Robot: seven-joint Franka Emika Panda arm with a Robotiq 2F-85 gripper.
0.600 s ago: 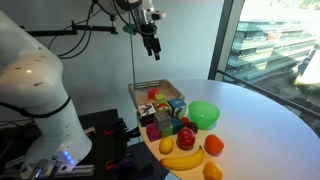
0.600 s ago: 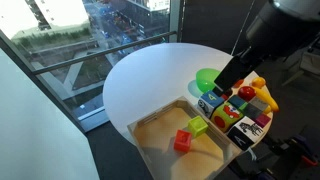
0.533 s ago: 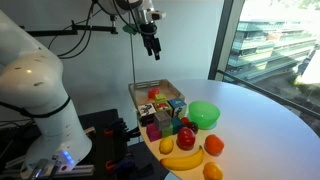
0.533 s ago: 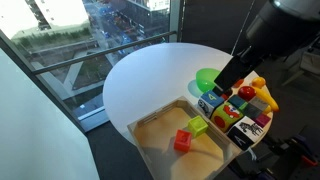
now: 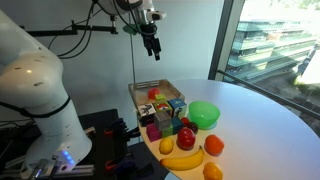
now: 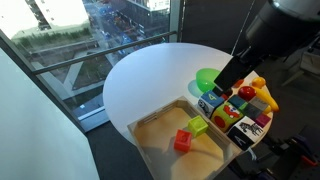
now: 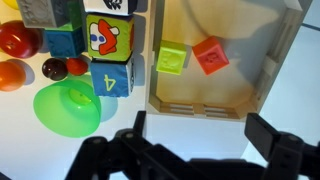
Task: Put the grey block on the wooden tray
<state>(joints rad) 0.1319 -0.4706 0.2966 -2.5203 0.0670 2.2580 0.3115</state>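
The wooden tray point(image 7: 206, 108) lies at the upper right of the wrist view, with a green block point(image 7: 172, 58) and a red block point(image 7: 210, 55) inside. It shows in both exterior views point(image 5: 146, 92) point(image 6: 150, 128). A dull grey-blue block point(image 7: 62, 43) sits among the coloured blocks left of the tray; I cannot tell its exact colour. My gripper point(image 7: 200, 135) is open and empty, high above the table point(image 5: 151, 45), over the white surface just beside the tray's edge.
A bright-green bowl point(image 7: 66, 108) point(image 5: 204, 114) point(image 6: 207, 78) stands beside the blocks. A blue number block point(image 7: 112, 78) and a picture block point(image 7: 110, 35) lie by the tray. Fruit, including a banana point(image 5: 182, 158), lies near the round white table's point(image 6: 150, 75) edge.
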